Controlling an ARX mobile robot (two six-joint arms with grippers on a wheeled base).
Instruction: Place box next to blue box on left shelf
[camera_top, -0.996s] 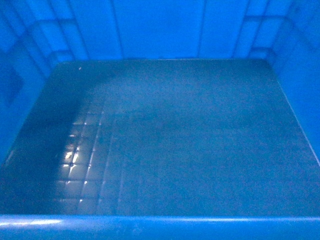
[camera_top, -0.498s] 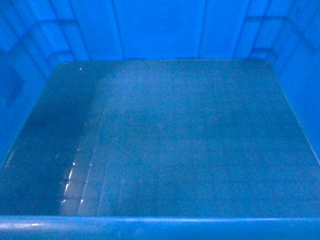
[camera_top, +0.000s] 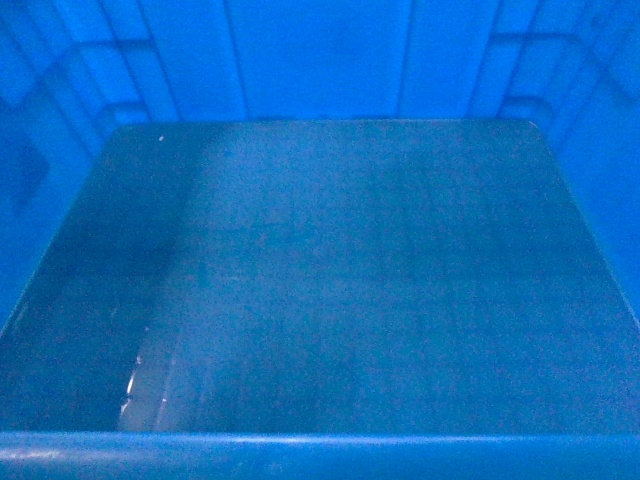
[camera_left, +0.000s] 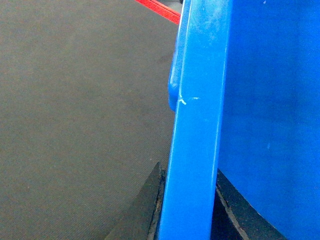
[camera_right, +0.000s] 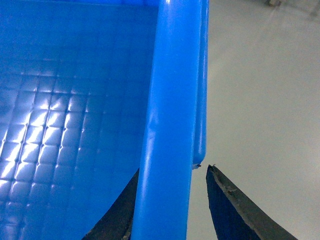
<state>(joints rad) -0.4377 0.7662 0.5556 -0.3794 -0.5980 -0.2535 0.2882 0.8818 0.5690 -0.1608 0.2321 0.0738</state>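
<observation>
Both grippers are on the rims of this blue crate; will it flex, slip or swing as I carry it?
The crate is probably stiff: its rim is thick and rounded. That smooth, glossy rim may slip between the right gripper's fingers. It looks empty, so likely light for its size, though a deep box held only at its rims could tilt.

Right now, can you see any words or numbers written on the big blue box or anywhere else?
None: no words, numbers or labels show on the blue box, its rim, or the floor beside it.
</observation>
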